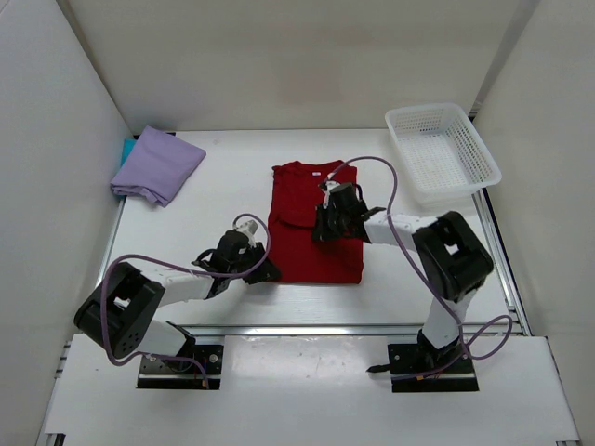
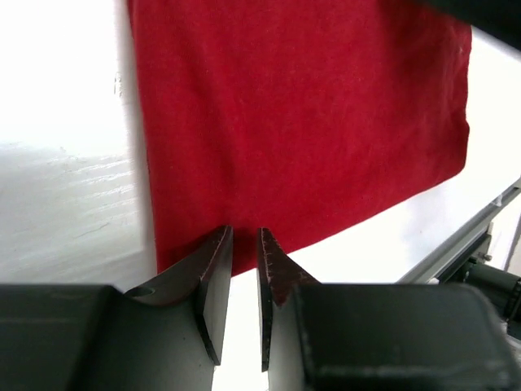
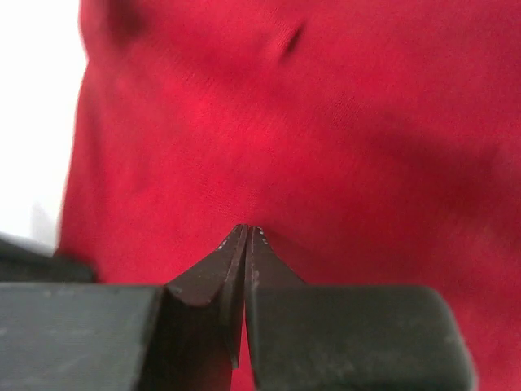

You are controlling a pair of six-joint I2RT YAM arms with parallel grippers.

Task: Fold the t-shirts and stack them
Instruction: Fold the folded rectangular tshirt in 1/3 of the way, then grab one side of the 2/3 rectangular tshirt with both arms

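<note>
The deep red t-shirt [image 1: 316, 232] lies flat on the table's middle, folded into a long rectangle, collar at the far end. It also shows in the left wrist view [image 2: 301, 122] and fills the right wrist view [image 3: 326, 122]. The lavender t-shirt [image 1: 158, 164] lies folded at the back left, on the teal t-shirt [image 1: 127, 149], of which only a sliver shows. My left gripper [image 1: 265, 272] [image 2: 244, 232] sits at the red shirt's near left corner, jaws a narrow gap apart with nothing between them. My right gripper [image 1: 319, 228] [image 3: 247, 230] is shut, low over the shirt's middle.
A white mesh basket [image 1: 442, 153] stands at the back right, with nothing in it. White walls close in the table on the left, back and right. A metal rail [image 1: 307, 330] runs along the near edge.
</note>
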